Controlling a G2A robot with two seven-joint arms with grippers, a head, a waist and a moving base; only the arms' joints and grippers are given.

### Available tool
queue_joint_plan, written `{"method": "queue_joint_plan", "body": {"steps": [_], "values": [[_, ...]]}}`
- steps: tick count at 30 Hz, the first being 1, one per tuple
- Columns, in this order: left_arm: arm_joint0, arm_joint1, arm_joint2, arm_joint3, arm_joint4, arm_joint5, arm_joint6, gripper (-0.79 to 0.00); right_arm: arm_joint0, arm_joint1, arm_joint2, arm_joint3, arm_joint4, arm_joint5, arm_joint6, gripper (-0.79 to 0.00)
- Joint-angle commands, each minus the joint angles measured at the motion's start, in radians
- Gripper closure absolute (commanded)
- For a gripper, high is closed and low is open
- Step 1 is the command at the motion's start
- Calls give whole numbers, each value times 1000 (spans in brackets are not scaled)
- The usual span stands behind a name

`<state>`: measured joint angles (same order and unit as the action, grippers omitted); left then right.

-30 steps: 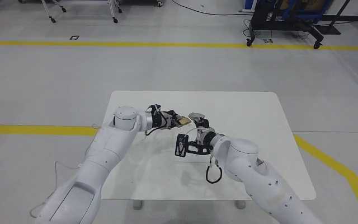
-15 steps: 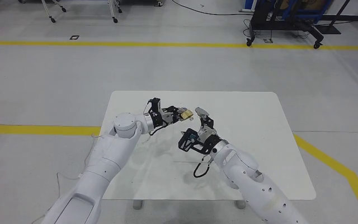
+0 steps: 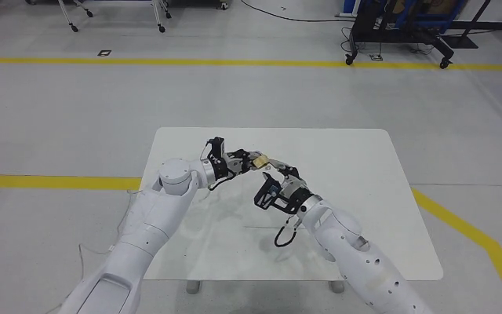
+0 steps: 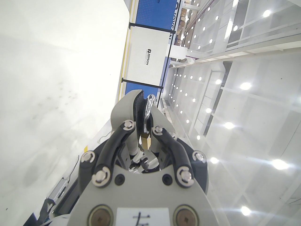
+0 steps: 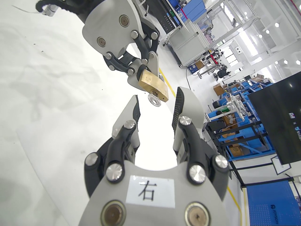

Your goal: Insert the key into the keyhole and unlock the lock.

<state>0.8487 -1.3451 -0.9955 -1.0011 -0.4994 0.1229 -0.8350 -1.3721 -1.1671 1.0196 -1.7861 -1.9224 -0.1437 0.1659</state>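
Left hand (image 4: 146,109) was clamped on the brass lock (image 5: 154,85) above the tabletop (image 3: 353,157); right hand (image 5: 158,96) was partly open and closing, fingers (image 5: 181,105) flanking the key (image 5: 154,100) in the keyhole (image 5: 154,93).

The lock (image 5: 153,85) hides the blade of the key (image 5: 154,100).

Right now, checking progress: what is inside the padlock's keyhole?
The key: its round silver head sticks out of the brass padlock held in the left gripper. The blade is hidden inside the lock body, so its depth cannot be seen.
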Motion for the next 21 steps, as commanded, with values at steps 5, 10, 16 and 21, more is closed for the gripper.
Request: {"method": "queue_joint_plan", "body": {"steps": [5,10,16,21], "values": [[3,0,-1,-5,9,1,0,0,6,-3,-4,1,-8,-31,0,-259],[3,1,4,-7,24,2,-24,0,22,-8,-14,19,-14,-57,12,0],[4,1,5,-9,31,-5,-27,0,13,-9,3,11,0,-66,-5,0],[9,1,7,-17,51,-33,-16,0,-9,-9,39,11,79,-69,-27,0]]}}
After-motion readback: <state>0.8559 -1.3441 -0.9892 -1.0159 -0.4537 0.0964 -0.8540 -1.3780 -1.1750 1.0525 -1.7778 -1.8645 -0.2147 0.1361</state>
